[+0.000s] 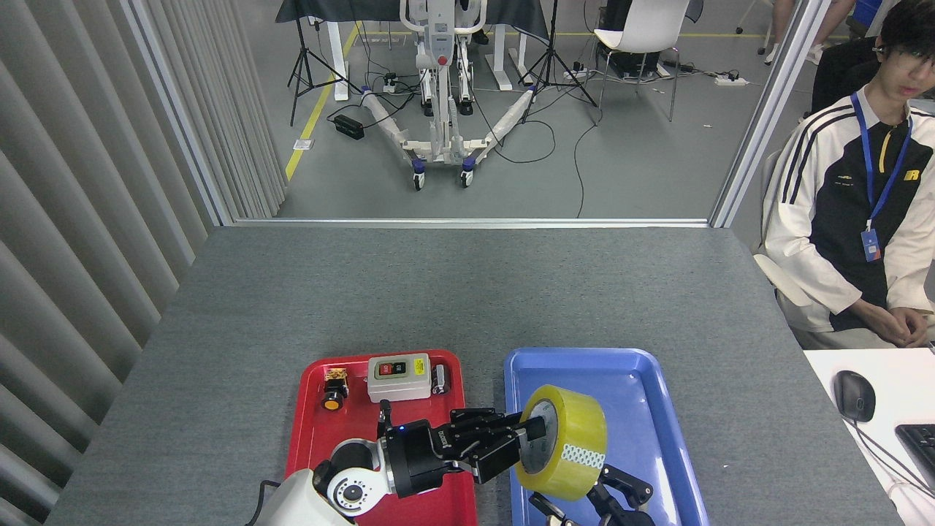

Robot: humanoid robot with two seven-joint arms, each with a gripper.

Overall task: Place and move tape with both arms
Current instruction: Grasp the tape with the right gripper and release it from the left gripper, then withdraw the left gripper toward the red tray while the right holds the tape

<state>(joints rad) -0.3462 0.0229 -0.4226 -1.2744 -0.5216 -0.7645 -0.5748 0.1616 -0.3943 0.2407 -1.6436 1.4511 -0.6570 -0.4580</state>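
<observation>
Tape: wide roll of translucent yellow packing tape [566, 453], on edge over blue plastic tray [657, 409].
Left gripper [527, 442]: black fingers pinch the roll's wall, one inside the core.
Right gripper [588, 497]: fingers spread, empty, just below the roll.
Handling: likely light, stiff, smooth; best gripped through the core.

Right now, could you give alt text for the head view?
The left pincer holds a yellow packing tape roll over a blue tray, the open right pincer just beneath it. A red tray of switches lies alongside.

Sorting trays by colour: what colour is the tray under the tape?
Blue tray, under the yellow tape; head view.
</observation>
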